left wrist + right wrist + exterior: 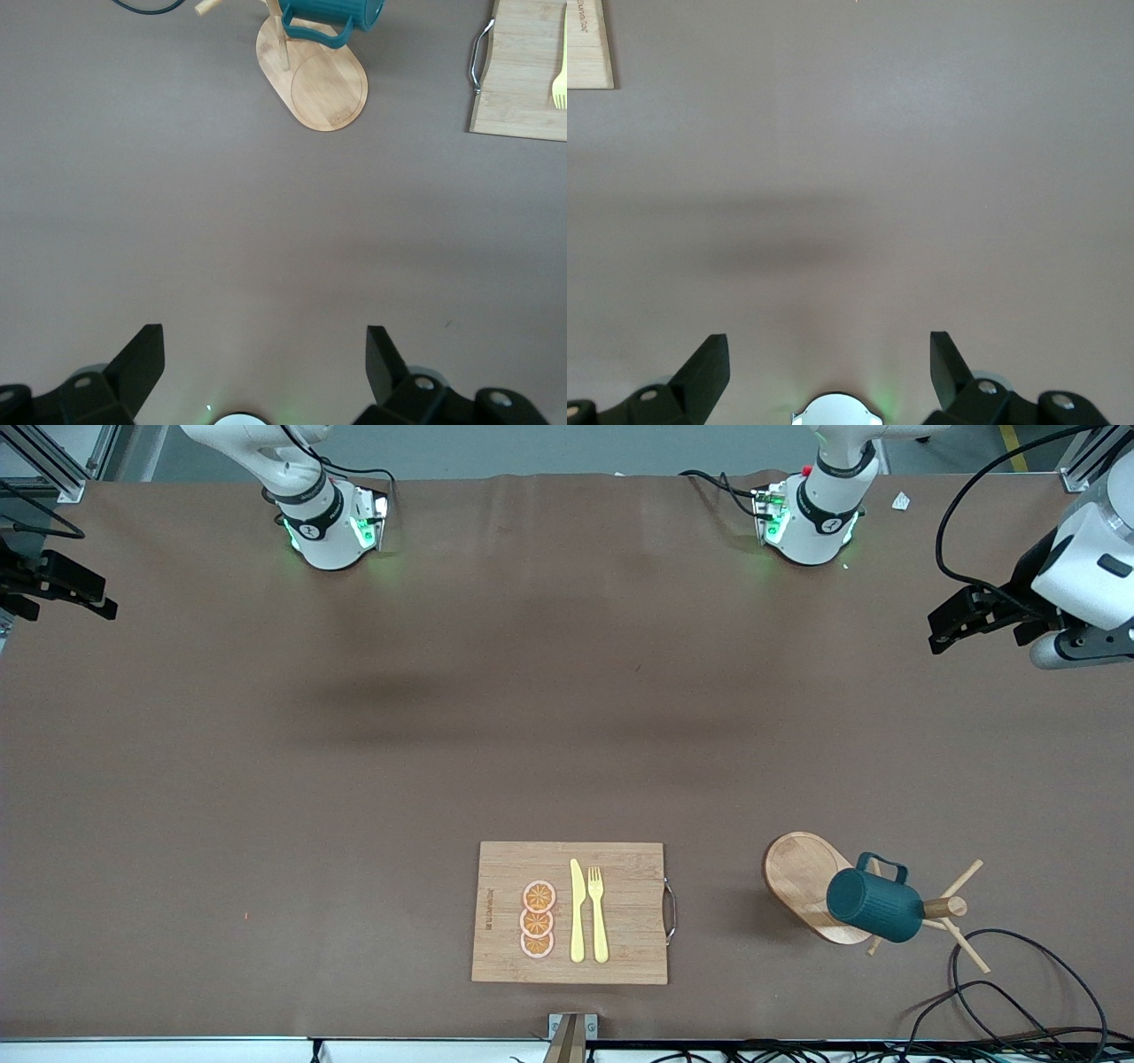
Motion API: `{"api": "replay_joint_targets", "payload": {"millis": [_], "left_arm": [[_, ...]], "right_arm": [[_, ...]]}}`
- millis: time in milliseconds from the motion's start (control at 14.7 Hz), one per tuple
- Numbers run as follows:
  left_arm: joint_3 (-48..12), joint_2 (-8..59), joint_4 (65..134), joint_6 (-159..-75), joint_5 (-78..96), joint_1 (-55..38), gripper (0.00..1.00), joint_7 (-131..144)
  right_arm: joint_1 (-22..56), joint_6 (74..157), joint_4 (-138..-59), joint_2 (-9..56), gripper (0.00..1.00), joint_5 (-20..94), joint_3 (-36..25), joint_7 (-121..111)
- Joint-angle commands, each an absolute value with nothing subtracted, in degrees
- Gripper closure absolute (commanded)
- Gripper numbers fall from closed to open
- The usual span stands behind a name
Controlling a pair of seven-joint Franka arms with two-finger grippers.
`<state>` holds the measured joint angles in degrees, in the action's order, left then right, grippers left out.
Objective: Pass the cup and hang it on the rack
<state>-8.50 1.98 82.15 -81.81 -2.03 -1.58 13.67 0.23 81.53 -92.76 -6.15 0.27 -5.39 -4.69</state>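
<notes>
The dark teal cup hangs by its handle on a peg of the bamboo rack, tilted on its side above the oval base. The rack stands near the front edge toward the left arm's end of the table. The left wrist view shows the cup and rack far off, with nothing between the open fingers of my left gripper. That left gripper hovers high over the table's end, well away from the rack. My right gripper hovers over the other end, open and empty.
A wooden cutting board lies near the front edge at mid-table, carrying three orange slices, a yellow knife and a fork. Black cables loop on the table beside the rack. The board's corner shows in the right wrist view.
</notes>
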Motion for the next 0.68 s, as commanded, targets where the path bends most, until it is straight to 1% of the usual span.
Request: {"api": "replay_joint_targets", "payload": {"millis": [0,475,611], "left_arm": [[-8.00,-0.09,84.46,-82.18,-0.79,-1.50,0.00,11.79],[-7.82,-3.86,88.32,-81.83,-0.70,-1.14,0.00,10.90],[-8.00,-3.95,88.24,-81.74,-0.79,-0.97,0.00,10.81]], "right_arm": [[-0.09,81.74,-94.04,-7.56,0.00,-0.44,-4.92,-5.19],[-0.09,81.74,-94.04,-7.56,0.00,-0.44,-4.92,-5.19],[-0.09,81.74,-94.04,-7.47,0.00,-0.44,-5.01,-5.27]]}}
